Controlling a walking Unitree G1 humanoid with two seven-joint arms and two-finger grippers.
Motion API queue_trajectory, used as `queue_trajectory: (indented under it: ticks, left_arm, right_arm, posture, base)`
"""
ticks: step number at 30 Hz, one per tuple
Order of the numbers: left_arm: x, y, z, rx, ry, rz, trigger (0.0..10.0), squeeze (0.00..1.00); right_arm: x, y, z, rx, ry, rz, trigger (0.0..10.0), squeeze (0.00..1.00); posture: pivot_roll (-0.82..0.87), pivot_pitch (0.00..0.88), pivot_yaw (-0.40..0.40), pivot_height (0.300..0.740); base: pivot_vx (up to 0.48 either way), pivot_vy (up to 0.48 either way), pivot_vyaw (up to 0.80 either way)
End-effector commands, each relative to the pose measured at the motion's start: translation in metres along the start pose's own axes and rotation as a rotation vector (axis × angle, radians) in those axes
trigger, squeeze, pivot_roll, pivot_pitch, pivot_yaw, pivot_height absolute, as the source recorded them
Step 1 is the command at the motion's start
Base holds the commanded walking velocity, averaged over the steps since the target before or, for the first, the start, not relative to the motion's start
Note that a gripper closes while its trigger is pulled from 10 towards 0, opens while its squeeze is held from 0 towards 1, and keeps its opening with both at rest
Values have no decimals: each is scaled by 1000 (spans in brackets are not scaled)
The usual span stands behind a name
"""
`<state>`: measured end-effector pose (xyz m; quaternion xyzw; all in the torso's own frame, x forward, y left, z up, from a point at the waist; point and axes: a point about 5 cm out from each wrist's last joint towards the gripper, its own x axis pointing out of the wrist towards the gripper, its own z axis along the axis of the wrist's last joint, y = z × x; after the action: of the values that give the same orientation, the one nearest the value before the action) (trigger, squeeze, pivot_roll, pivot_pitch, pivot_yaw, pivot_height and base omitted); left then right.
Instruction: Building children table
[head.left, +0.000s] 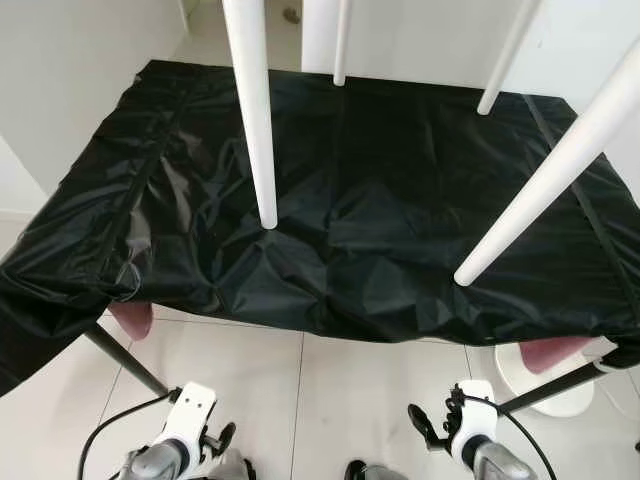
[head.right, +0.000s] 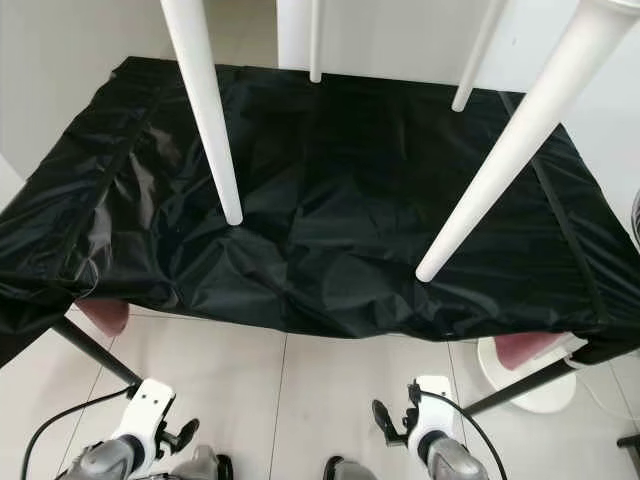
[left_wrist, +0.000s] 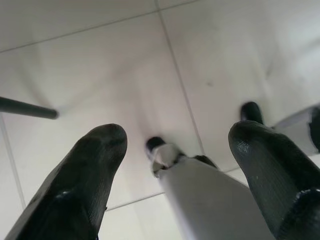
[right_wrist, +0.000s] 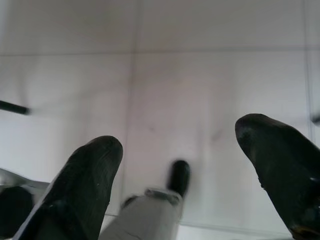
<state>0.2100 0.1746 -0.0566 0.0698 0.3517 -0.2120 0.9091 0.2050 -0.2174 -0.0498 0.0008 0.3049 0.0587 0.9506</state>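
Claws (left_wrist: 175, 165) apart over floor tiles (left_wrist: 100, 60)

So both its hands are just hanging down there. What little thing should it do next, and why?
Probably lift one hand toward a white table leg. Both the left hand and the right hand hang open and empty over the floor tiles, below the black cloth where the legs stick up.

- Four table legs (head.left: 256, 120) stand up from a sheet (head.left: 380, 220) spread over a table.
- Floor (head.left: 350, 400) lies near; a wall (head.left: 70, 70) stands left.
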Motion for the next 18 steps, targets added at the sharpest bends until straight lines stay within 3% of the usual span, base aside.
queue_trajectory:
  ticks: [1, 8, 11, 18]
  left_arm:
    - [-3, 7, -13, -3, 53, 186, 10000, 0]
    - [3, 2, -14, -22, 106, 207, 10000, 0]
    - [4, 1, -14, -27, 109, 204, 10000, 0]
    - [2, 1, -23, -124, 165, 225, 10000, 0]
  right_arm:
    - [-5, -2, -15, -16, 61, -40, 10000, 0]
    - [-9, 8, -41, -50, 207, -73, 10000, 0]
    - [-10, 10, -45, -47, 222, -73, 10000, 0]
    - [-20, 14, -66, 3, 316, -136, 10000, 0]
  posture:
    - [100, 120, -1, 740]
    - [86, 105, 15, 740]
    - [86, 105, 15, 740]
    - [65, 76, 32, 740]
  base:
    - [0, 0, 0]
    - [0, 0, 0]
    - [0, 0, 0]
    - [0, 0, 0]
